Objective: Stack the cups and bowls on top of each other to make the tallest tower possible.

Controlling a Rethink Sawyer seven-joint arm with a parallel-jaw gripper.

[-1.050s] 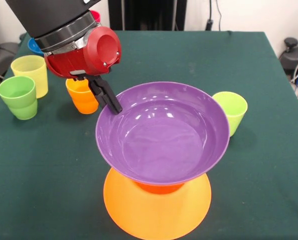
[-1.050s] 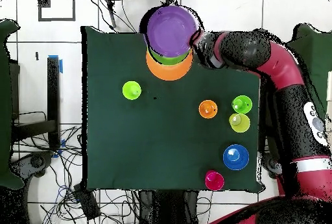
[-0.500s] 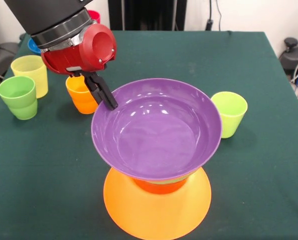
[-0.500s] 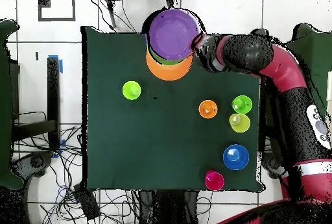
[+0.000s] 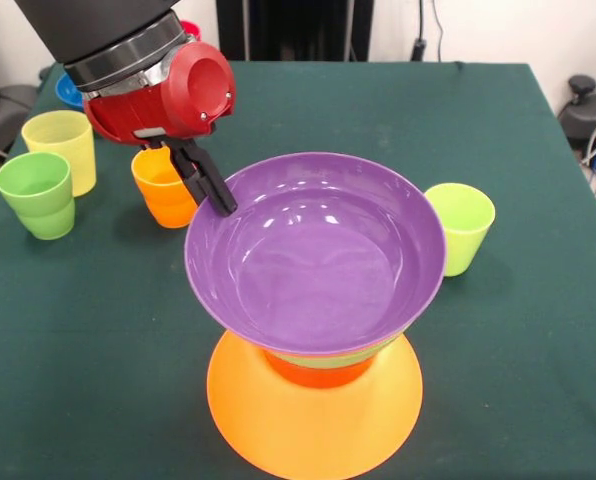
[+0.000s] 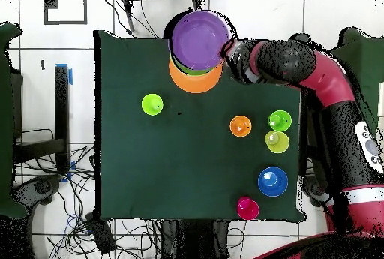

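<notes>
- The gripper (image 5: pixel 216 198) is seen in the upper left of the front view, its dark fingers (image 5: pixel 206 182) pinching the rim of the purple bowl (image 5: pixel 315 255) at the bowl's upper-left edge.
- The purple bowl is held mouth up at the centre of the front view, over the tower (image 5: pixel 316 395).
- Just beneath the purple bowl a thin strip of a green bowl (image 5: pixel 330 359) is visible, with a red-orange bowl (image 5: pixel 318 375) under that; whether the purple bowl is resting on them cannot be told.
- The large orange bowl (image 5: pixel 313 420) is placed upside down as the base, at the bottom centre of the front view.
- An orange cup (image 5: pixel 164 188) is seen just behind the fingers, upright on the green table (image 5: pixel 378 120).
- A lime green cup (image 5: pixel 460 227) is found just right of the purple bowl.
- A pale yellow cup (image 5: pixel 61 148) and a green cup (image 5: pixel 37 194) are set at the left edge, close together.
- In the overhead view, a blue bowl (image 6: pixel 272 182) and a red cup (image 6: pixel 248 209) are seen in the lower right of the table.
</notes>
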